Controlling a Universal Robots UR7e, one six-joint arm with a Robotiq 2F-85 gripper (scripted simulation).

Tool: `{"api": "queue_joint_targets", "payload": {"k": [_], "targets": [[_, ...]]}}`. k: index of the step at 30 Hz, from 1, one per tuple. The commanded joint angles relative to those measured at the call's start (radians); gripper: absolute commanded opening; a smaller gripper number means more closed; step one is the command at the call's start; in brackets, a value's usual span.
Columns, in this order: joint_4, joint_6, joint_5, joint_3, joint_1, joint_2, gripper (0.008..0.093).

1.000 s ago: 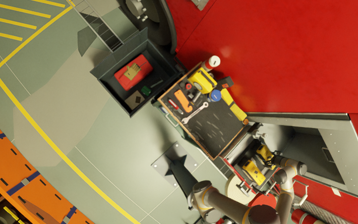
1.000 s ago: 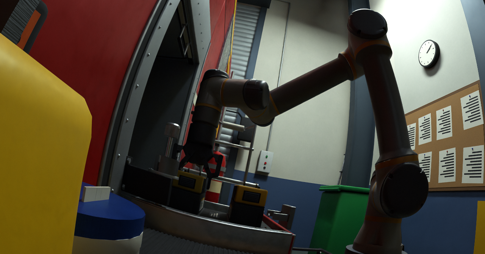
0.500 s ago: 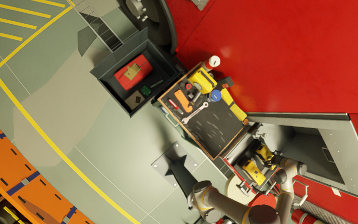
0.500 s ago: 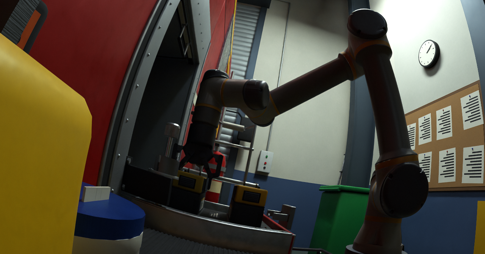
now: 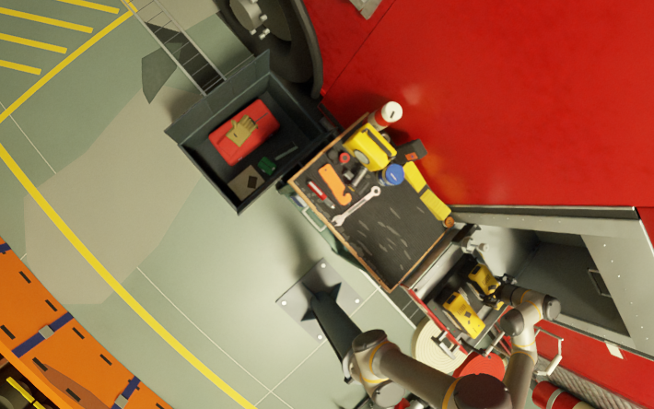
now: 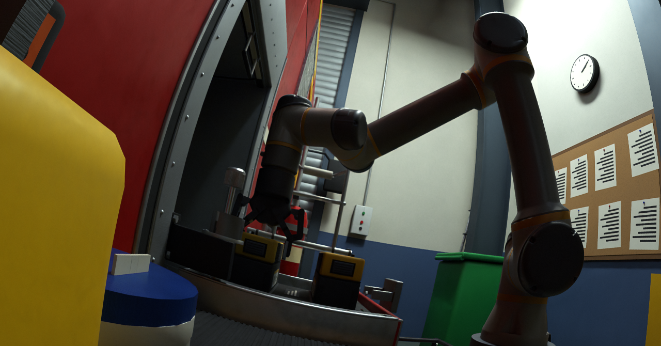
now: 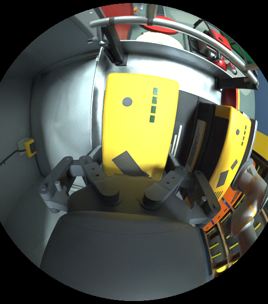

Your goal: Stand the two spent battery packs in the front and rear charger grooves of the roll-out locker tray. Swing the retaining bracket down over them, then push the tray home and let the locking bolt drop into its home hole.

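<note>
The roll-out locker tray [image 5: 464, 300] stands pulled out from the red truck's open locker, with two yellow-topped battery packs upright in it. One battery pack [image 6: 256, 258] [image 7: 139, 124] stands in the groove nearer the locker, and the other battery pack [image 6: 338, 277] [image 7: 230, 150] [image 5: 464, 314] stands in the groove nearer the tray's outer end. My gripper [image 6: 270, 221] [image 7: 135, 170] hangs open just over the top of the pack nearer the locker and holds nothing. The retaining bracket [image 7: 180, 31], a grey bar, stands raised beyond the packs. The locking bolt [image 6: 233, 189] with its round knob rises beside the tray.
Behind the tray is the dark locker opening [image 6: 217, 159] in the red truck side. A tool tray [image 5: 370, 203] with a spanner and yellow tools lies next to the locker tray. A green bin [image 6: 462, 293] stands by the arm's base, and an open dark crate [image 5: 248, 137] sits on the floor.
</note>
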Motion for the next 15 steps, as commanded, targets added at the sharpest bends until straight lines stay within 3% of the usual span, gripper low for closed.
{"api": "queue_joint_targets", "payload": {"k": [1,15], "targets": [[0.000,0.000,0.000,-0.001,0.000,-0.001,0.0930],[0.126,0.000,0.000,-0.070,0.000,-0.060,0.0930]]}}
